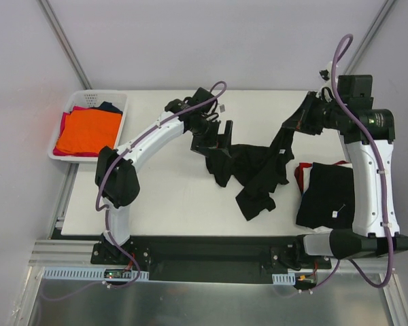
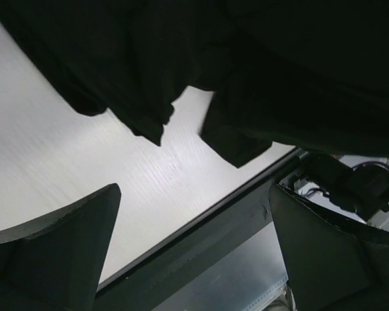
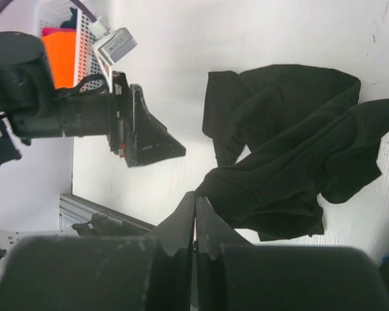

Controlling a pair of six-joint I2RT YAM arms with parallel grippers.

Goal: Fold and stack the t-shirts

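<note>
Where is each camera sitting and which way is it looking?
Top: fixed above and behind the robot, looking down on table, basket and black shirt; left arm and right arm show.
Left wrist: on the left arm, looking down at table and black shirt past its open left tool.
Right wrist: on the right arm, looking across the table past its shut right tool toward left tool and basket.
Shared: all three see the black shirt.

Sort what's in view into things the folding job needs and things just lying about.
Job: black t-shirt mid-table; folded stack on the right; orange t-shirt in the white basket.
Lying about: the white basket itself, only holding shirts.
</note>
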